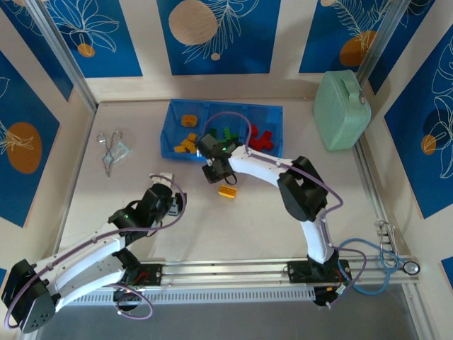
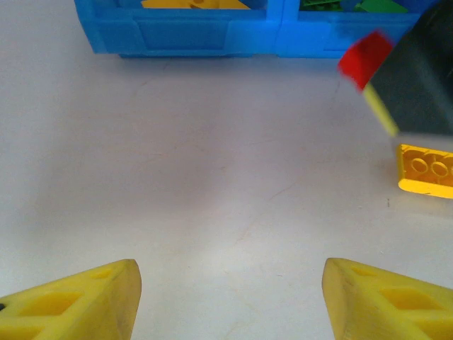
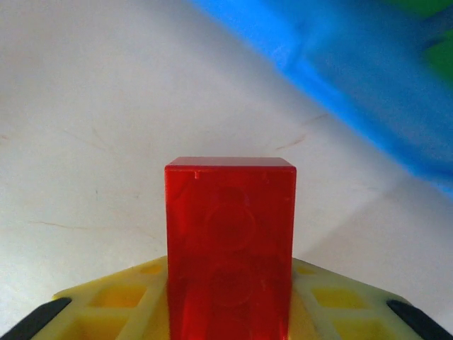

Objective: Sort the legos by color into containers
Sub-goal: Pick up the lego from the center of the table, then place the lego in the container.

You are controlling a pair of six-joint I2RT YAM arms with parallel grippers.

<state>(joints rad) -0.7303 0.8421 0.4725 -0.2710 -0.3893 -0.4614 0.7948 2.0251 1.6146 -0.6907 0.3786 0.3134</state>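
Note:
My right gripper (image 1: pixel 215 171) is shut on a red lego (image 3: pixel 230 234) just in front of the blue tray (image 1: pixel 177 154). In the right wrist view the lego stands upright between the yellow fingers (image 3: pixel 127 301), with the tray (image 3: pixel 354 78) at the upper right. The tray's left compartment holds yellow-orange legos (image 1: pixel 187 138), the middle green ones (image 1: pixel 228 133), the right red ones (image 1: pixel 260 138). One yellow lego (image 1: pixel 226 191) lies on the table next to the right gripper. My left gripper (image 1: pixel 165 185) is open over bare table, with that yellow lego (image 2: pixel 427 170) and the held red lego (image 2: pixel 364 58) to its right.
A mint green handled case (image 1: pixel 342 110) stands at the back right. Metal forceps (image 1: pixel 108 150) and a small clear piece (image 1: pixel 122 149) lie at the left. A metal rail (image 1: pixel 233 269) runs along the near edge.

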